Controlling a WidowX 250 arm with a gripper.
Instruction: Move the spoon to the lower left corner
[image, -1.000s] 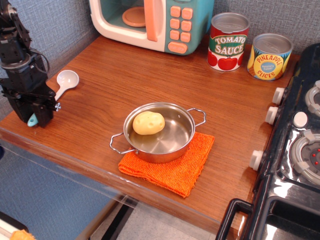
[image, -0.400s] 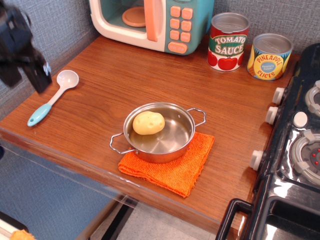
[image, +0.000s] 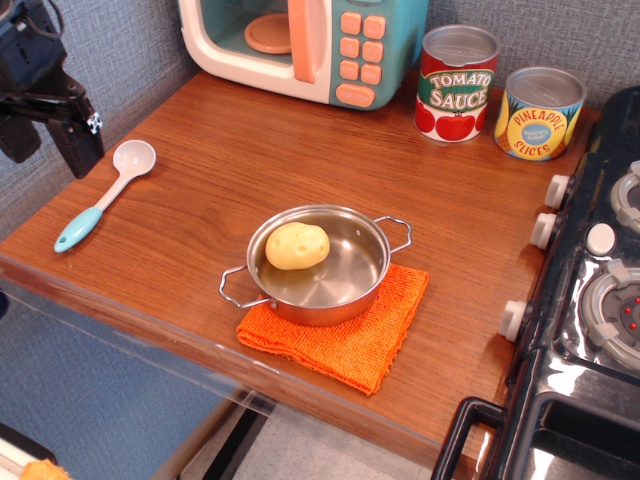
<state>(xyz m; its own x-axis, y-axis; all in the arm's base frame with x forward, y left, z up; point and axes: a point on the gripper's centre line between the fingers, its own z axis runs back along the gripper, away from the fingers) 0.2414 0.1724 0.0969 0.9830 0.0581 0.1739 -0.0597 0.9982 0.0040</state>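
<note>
The spoon (image: 104, 193) lies flat near the left edge of the brown countertop. Its white bowl points to the back and its light blue handle tip points to the lower left corner (image: 45, 262). My gripper (image: 48, 148) hangs in the air above and to the back left of the spoon. It is apart from the spoon, open and empty. Its two black fingers (image: 80, 148) point down.
A steel pot (image: 318, 265) holding a yellow potato (image: 297, 245) stands on an orange cloth (image: 350, 335) at the front middle. A toy microwave (image: 300, 45) and two cans (image: 456, 82) stand at the back. A black stove (image: 590, 300) fills the right side.
One second ago my gripper was low over the spoon's handle at the left edge. It has let go and risen up and back. The spoon stays on the counter.
</note>
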